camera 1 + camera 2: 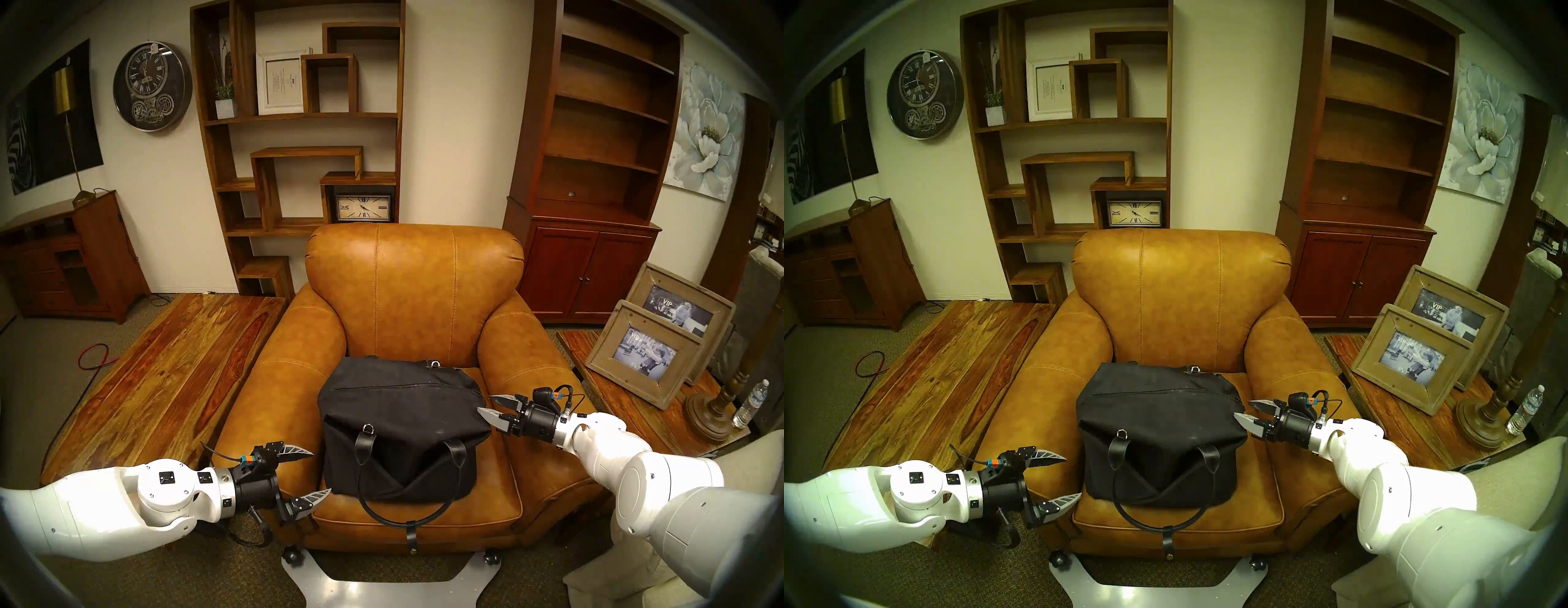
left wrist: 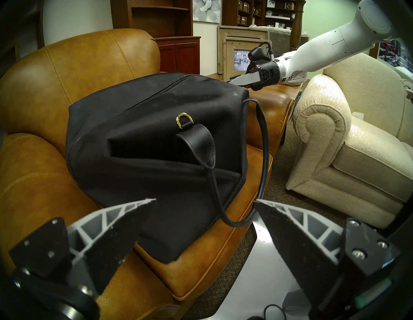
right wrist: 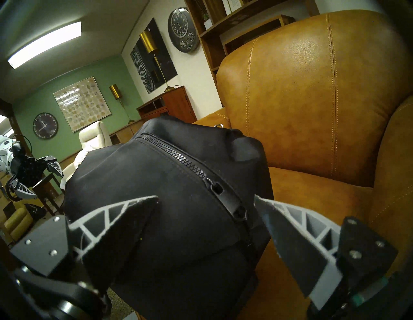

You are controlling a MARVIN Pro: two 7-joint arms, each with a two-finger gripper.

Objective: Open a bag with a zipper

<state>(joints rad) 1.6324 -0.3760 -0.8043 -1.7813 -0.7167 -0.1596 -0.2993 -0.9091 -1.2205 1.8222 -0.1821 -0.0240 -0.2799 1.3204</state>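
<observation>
My right tool (image 1: 487,406) is spread wide and holding nothing at the end of the black bag (image 1: 399,420) on the brown chair (image 1: 411,271), close to the zipper (image 3: 178,156) pull, while my left tool (image 1: 314,473) waits wide apart beside it.

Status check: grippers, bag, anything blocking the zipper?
Left gripper open, empty. Right gripper open at the bag end, near the zipper pull. Zipper shut. Nothing blocking.

Black canvas bag (image 1: 403,429) slumped on seat cushion, zipper (image 3: 190,163) closed
</observation>
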